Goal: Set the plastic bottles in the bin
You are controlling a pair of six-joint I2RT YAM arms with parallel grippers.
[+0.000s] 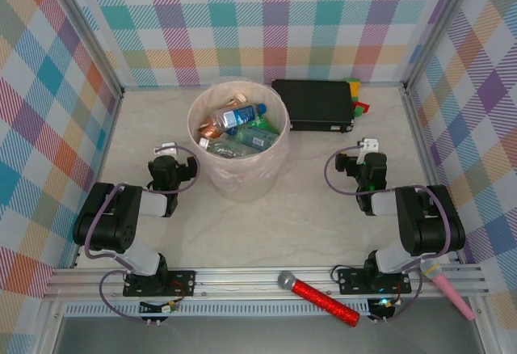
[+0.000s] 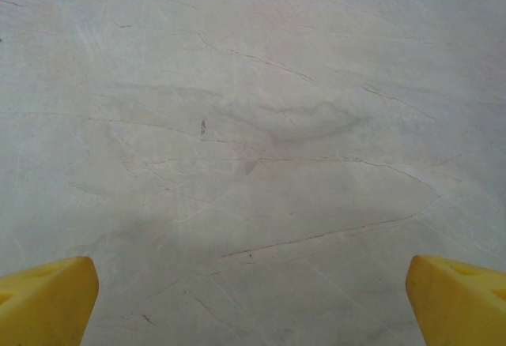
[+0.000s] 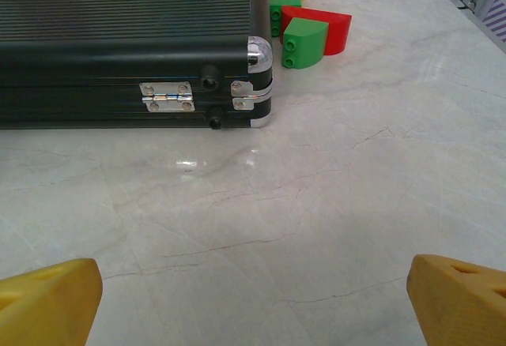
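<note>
Marbled table (image 1: 307,225) inside plaid walls (image 1: 48,87): nearest us, on the rail (image 1: 242,277), lie a red mic (image 1: 319,297) and a pink mic (image 1: 452,293), neither ours to bin. Further in, our left gripper (image 1: 166,150) and right gripper (image 1: 369,148) hang low, jaws wide, holding nothing. The bottles (image 1: 236,132) we see all lie piled in the bin (image 1: 242,183), so we judge the job about done. The risk is the left gripper, near that thin wall: a careless swing could tip it and spill them. Beyond the right gripper a black box (image 1: 313,103) and blocks (image 3: 316,34) stand in the way of reaching straight ahead.
</note>
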